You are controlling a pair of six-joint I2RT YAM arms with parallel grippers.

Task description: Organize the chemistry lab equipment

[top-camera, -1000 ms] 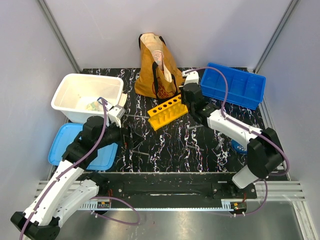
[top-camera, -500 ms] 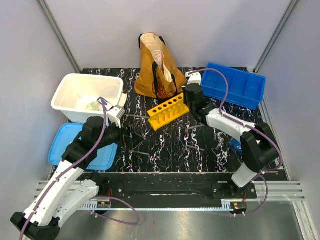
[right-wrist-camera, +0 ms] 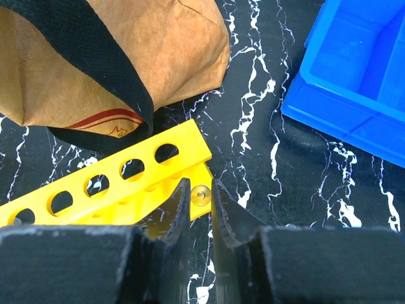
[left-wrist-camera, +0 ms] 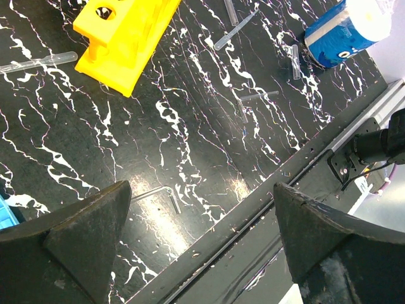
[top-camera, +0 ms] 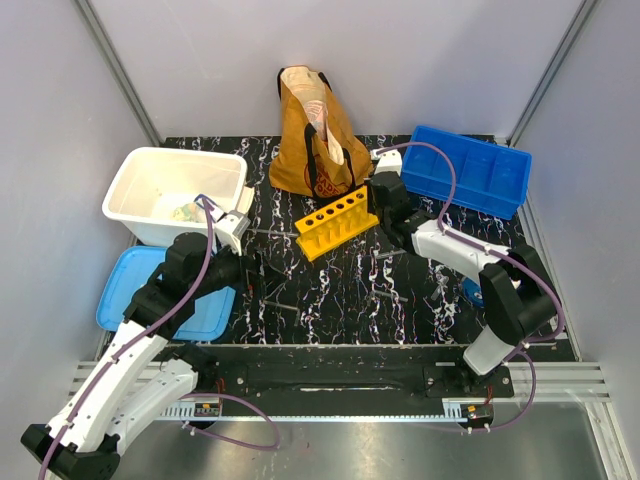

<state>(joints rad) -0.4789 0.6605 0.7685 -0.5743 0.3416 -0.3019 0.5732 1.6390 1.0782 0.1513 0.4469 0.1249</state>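
The yellow test-tube rack (top-camera: 335,222) lies slantwise mid-table, beside the brown bag; its holes (right-wrist-camera: 133,168) show empty in the right wrist view. My right gripper (right-wrist-camera: 201,190) hangs over the rack's right end, shut on a thin clear tube (right-wrist-camera: 201,195) seen end-on between the fingers. In the top view this gripper (top-camera: 376,203) sits just right of the rack. Loose clear tubes (left-wrist-camera: 235,31) lie on the black marbled table (top-camera: 330,290), one (left-wrist-camera: 38,61) left of the rack (left-wrist-camera: 126,31). My left gripper (left-wrist-camera: 199,190) hovers open and empty above the front left of the table (top-camera: 250,268).
A mustard-brown tote bag (top-camera: 315,135) stands behind the rack. A blue divided bin (top-camera: 465,170) is at back right, a white tub (top-camera: 175,190) at back left, a blue lid (top-camera: 130,290) under the left arm. A blue roll (left-wrist-camera: 345,28) and a small bent clear glass tube lie on the table.
The right arm has drawn in, shifting its gripper slightly by the rack's right end with the tube still held. The left arm has not moved.
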